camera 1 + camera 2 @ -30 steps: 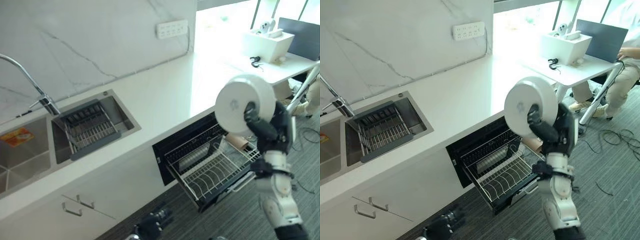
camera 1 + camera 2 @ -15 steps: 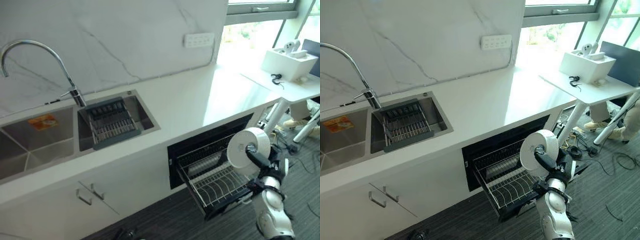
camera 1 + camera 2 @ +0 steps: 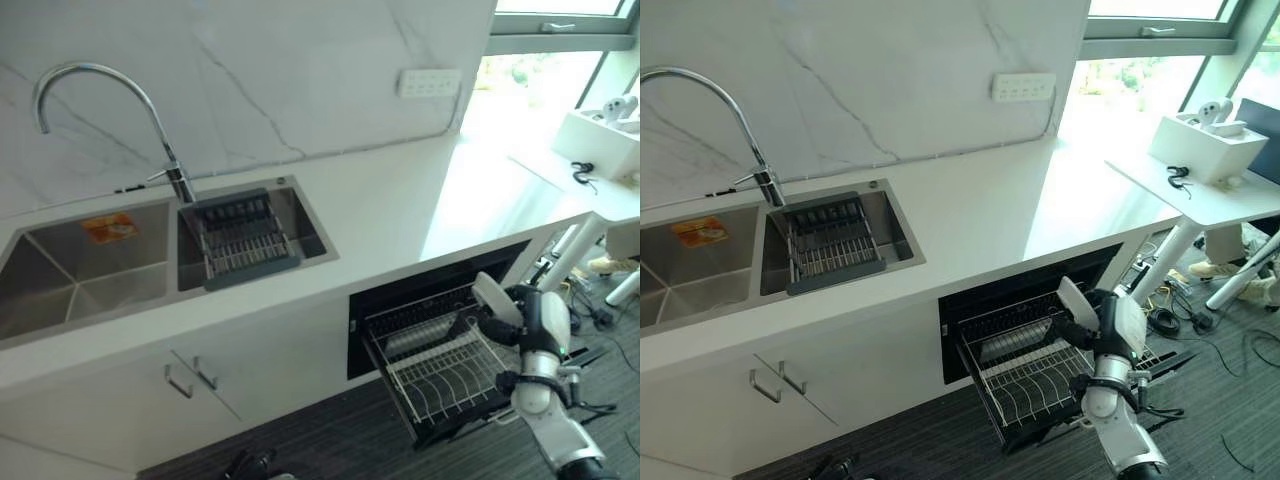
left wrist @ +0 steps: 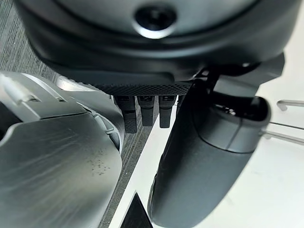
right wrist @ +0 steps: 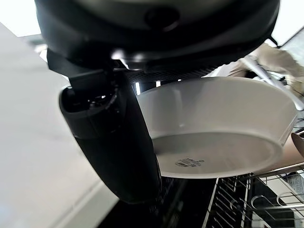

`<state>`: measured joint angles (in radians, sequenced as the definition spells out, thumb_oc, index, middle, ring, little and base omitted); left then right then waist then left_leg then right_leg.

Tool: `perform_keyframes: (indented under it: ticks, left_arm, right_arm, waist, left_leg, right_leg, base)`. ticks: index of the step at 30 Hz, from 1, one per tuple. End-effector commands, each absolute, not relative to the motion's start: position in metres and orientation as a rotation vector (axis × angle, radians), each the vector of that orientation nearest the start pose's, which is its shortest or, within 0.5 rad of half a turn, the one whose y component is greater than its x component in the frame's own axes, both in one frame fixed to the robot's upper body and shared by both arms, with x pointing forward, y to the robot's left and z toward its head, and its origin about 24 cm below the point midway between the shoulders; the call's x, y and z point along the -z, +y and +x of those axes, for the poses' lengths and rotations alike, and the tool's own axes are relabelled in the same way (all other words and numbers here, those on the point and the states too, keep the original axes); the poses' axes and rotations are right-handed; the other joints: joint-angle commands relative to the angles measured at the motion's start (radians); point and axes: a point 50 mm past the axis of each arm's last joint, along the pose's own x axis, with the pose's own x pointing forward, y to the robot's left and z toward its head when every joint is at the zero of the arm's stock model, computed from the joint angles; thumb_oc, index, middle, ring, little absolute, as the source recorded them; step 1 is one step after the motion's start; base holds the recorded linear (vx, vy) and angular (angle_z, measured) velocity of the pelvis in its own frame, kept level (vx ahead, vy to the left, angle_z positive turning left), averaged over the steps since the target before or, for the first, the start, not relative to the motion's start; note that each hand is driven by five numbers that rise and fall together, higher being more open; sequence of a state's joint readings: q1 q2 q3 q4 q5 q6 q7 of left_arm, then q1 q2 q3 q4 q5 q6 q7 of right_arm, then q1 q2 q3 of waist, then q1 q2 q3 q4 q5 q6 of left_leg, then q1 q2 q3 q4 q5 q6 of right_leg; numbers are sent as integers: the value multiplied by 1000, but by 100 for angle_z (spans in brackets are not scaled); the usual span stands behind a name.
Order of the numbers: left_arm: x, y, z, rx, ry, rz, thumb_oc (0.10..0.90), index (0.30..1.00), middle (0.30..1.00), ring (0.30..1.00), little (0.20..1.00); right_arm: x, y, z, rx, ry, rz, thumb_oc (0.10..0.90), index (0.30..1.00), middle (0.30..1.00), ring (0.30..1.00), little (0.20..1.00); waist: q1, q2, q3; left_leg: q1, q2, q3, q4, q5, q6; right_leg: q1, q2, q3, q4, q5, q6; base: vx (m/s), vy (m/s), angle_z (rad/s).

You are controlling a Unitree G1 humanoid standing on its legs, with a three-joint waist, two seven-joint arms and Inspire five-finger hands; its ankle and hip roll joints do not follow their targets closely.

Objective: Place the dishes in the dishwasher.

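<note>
My right hand (image 3: 545, 318) is shut on a white round dish (image 3: 495, 297), the thumb (image 5: 114, 142) across its underside and the rim (image 5: 223, 95) against the palm. The dish is tilted edge-on, low over the right end of the pulled-out wire rack (image 3: 440, 370) of the dishwasher (image 3: 1025, 300) under the counter. I cannot tell whether the dish touches the rack (image 5: 247, 204). The rack also holds a brown cup-like dish at its right end. My left hand (image 4: 204, 161) hangs low by the floor in front of the cabinets, fingers (image 4: 145, 111) relaxed and holding nothing.
A white counter (image 3: 400, 200) runs above the dishwasher. To its left is a double sink (image 3: 90, 270) with a grey drain basket (image 3: 240, 245) and a tall tap (image 3: 90, 80). A white side table (image 3: 1200, 190) stands at the right. Cabinet handles (image 3: 190, 378) sit below the sink.
The camera has shifted, showing more of the sink. My right hand has gone down with the dish from chest height to just over the rack, turning it from face-on to edge-on.
</note>
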<state>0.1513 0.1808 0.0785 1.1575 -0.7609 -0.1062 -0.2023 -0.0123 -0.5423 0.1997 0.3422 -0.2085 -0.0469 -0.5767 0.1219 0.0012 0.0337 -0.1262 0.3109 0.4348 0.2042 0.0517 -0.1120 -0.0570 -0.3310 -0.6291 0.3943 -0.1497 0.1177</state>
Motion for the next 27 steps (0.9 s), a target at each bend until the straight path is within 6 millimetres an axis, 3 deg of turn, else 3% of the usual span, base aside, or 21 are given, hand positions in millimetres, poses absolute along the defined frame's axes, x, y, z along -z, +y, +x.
perform_keyframes:
  ticks: [1,9,11,18,22,27]
  left_arm:
    - [165,225,48,-443,1054,-534,800,900,900,900,900]
    - [163,233,51,-418,1070,-481,800,900,900,900,900]
    - [162,238,53,-416,1062,-464,800,900,900,900,900]
    - [157,255,53,-384,1058,-371,800,900,900,900,900]
    - [152,259,65,-356,997,-395,800,900,900,900,900]
    - [153,249,75,-338,970,-451,800,900,900,900,900]
  right_arm:
    - [-71,-266,278,481,-224,-913,400,300,300,300,300]
    - [-31,-263,286,428,-35,-997,400,300,300,300,300]
    - [-12,-265,284,434,56,-1012,400,300,300,300,300]
    - [7,-282,287,515,258,-994,400,300,300,300,300]
    - [-11,-302,299,616,294,-1020,400,300,300,300,300]
    - [-46,-328,315,698,305,-1086,400,300,300,300,300]
  waist:
    - [19,-13,6]
    - [66,-9,5]
    - [91,-2,10]
    - [154,40,30]
    - [183,85,62]
    - [193,147,104]
  left_leg:
    - [4,-34,0,96,-171,-17]
    - [-1,-58,-29,96,-179,-7]
    - [-3,-74,-43,96,-182,-4]
    - [-35,-112,-73,96,-175,8]
    - [-90,-142,-95,96,-165,15]
    - [-172,-155,-105,96,-126,5]
  right_leg:
    - [78,35,39,-94,-28,28]
    - [98,26,8,-94,-28,25]
    - [109,19,-9,-94,-25,26]
    - [124,-1,-67,-94,-17,25]
    - [93,-38,-103,-94,5,22]
    - [28,-59,-102,-94,16,18]
  base:
    - [17,9,13]
    - [23,15,15]
    - [64,-6,28]
    - [14,-10,27]
    - [-151,39,28]
    - [-207,82,24]
